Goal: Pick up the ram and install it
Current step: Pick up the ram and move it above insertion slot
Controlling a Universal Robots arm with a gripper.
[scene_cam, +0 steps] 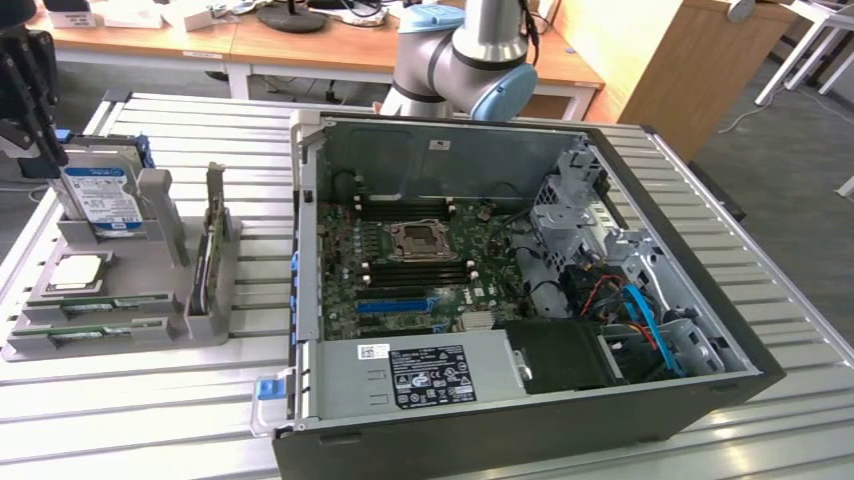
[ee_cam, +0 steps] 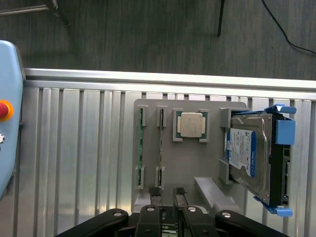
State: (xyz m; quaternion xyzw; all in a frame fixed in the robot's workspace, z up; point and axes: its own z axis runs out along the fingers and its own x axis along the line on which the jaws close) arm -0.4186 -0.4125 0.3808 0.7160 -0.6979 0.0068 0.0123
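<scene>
Wrist view gives you the gripper [ee_cam: 168, 193] with its two fingers [ee_cam: 155, 196] parted to a moderate gap and nothing between them. It is poised above the edge of the grey holder [ee_cam: 148, 111], close to the ends of the sticks and touching neither, as far as you can judge. By that reading the task stands at its start: no ram has been lifted, and both the pick-up and the installation are left. Count two ram sticks, the first ram stick [ee_cam: 140, 148] and the second ram stick [ee_cam: 160, 148], lying side by side in the holder. There is one processor [ee_cam: 191, 124] and one hard drive [ee_cam: 244, 153]. In the exterior view the holder lies on the worktop [scene_cam: 160, 420] at about nine o'clock from the one open computer case [scene_cam: 534, 440]. There the ram sticks sit at six o'clock of the processor and the hard drive at twelve. The long black slots of the motherboard [scene_cam: 380, 262] look unfilled, though you cannot be certain.
</scene>
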